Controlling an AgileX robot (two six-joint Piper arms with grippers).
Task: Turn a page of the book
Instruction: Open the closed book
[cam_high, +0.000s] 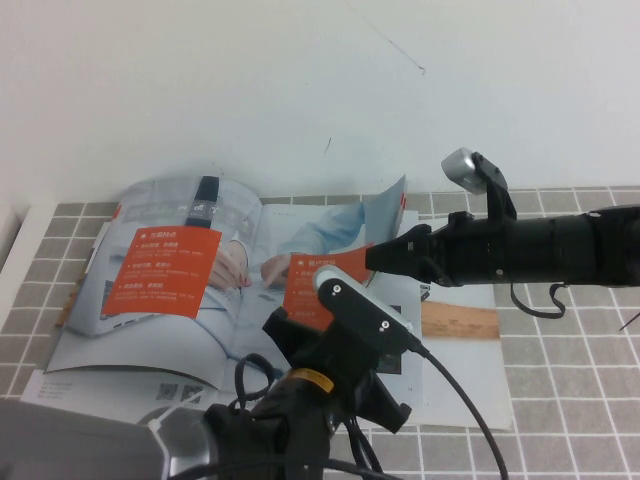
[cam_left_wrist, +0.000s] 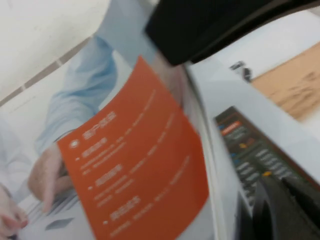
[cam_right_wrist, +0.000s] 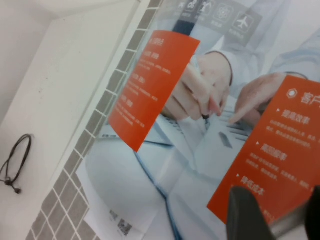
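The book (cam_high: 190, 270) lies open on the grey tiled table (cam_high: 570, 390), toward its far left part, near the back edge by the white wall. Its left-hand sheet shows a laptop photo with an orange panel. The page (cam_high: 340, 245), with the blue-shirted person and its own orange panel, stands lifted and curved above the book's right half, its free edge raised toward the back edge.

The right gripper (cam_high: 378, 258) reaches in from the right edge of the table and meets the lifted page at its outer edge; in the right wrist view a dark fingertip (cam_right_wrist: 247, 215) sits right at the sheet's rim, but whether the fingers pinch the page cannot be told. The left gripper (cam_high: 290, 330) hovers at the near edge, just in front of the page, and its arm blocks the book's lower right area from the high camera; its fingers are shut on nothing.

Under the book lie white sheets with QR codes (cam_high: 185, 392) at the near left, and a brochure with a tan band (cam_high: 460, 322) pokes out on the right. A black cord loop (cam_right_wrist: 15, 162) lies on the white ledge beyond the table's left edge.
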